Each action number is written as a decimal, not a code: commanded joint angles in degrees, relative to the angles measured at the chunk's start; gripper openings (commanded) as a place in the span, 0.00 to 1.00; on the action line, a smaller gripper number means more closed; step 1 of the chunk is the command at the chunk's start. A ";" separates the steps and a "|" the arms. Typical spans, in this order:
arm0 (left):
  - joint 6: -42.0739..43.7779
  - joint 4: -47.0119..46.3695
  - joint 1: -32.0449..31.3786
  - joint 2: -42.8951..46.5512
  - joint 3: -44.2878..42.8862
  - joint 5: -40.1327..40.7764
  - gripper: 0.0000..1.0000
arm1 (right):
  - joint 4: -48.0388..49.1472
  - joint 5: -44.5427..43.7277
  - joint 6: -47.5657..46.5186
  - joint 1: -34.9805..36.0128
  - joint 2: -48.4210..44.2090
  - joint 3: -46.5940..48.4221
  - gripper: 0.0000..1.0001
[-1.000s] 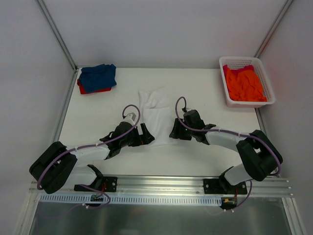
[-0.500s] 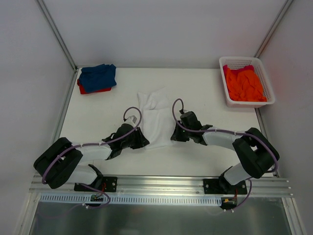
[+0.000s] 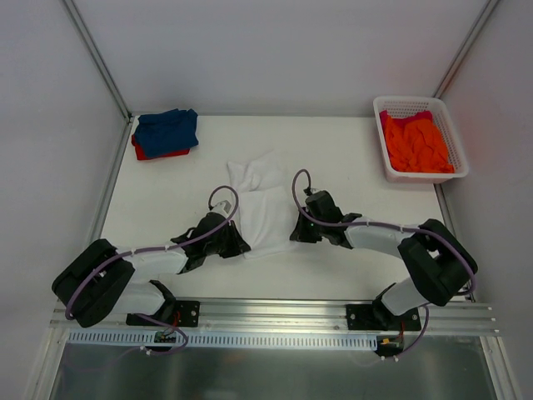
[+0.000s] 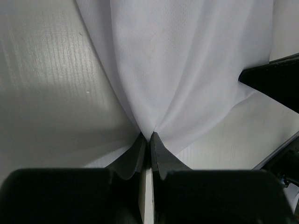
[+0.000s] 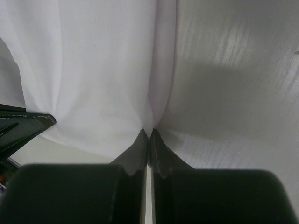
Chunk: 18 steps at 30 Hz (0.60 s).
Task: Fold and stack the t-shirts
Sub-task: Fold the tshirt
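L fingers: the left gripper is pressed fully together, fingers pinched on the edge of the large white short-sleeved cloth t-shirt; creases are fanned out from the pinch.
R fingers: the right gripper is likewise closed, fingers clamped on the white tee's opposite edge, w/ folds drawn to the nip.
Grip pts: left gripper is seen at the tee's near-left edge, right gripper at its near-right edge; both are held low by the white table top.
White tee pos.: the tee is laid at table ctr btwn the two grippers, crumpled at its far end.
Stack: a folded blue cloth tee is laid on a red cloth tee in the far-left corner.
Basket: a bright orange cloth tee is bunched inside the white plastic lattice basket at far right, well apart from the arms.
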<state>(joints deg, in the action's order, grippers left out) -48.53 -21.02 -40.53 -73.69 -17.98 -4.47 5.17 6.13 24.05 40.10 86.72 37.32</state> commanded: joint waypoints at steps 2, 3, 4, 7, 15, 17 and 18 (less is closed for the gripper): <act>1.60 7.74 -0.51 2.67 -1.53 -0.71 0.00 | -3.14 -2.96 0.73 1.30 -5.67 0.30 0.00; 1.69 8.27 -0.51 3.81 -1.80 -0.80 0.00 | -3.58 -3.23 0.73 1.39 -6.38 0.21 0.00; 1.69 9.49 -0.51 4.43 -2.49 -0.98 0.00 | -4.02 -3.49 0.73 1.74 -7.26 0.21 0.00; 2.13 11.60 -0.42 7.24 -3.90 -1.07 0.00 | -4.91 -4.63 0.73 2.18 -10.77 0.30 0.00; 3.62 18.55 -0.51 14.18 -8.38 -0.98 0.00 | -10.97 -7.79 -0.23 3.85 -16.93 2.49 0.00; 4.06 20.04 -0.51 15.41 -10.05 -0.89 0.00 | -11.50 -8.24 -0.24 4.20 -17.89 3.11 0.00; 4.23 20.48 -0.51 15.77 -11.10 -0.80 0.00 | -11.93 -8.59 -0.24 4.64 -18.07 3.46 0.00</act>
<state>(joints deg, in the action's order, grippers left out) -46.44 -3.97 -40.58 -59.96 -25.41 -5.32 -4.25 0.36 23.97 43.81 70.76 37.52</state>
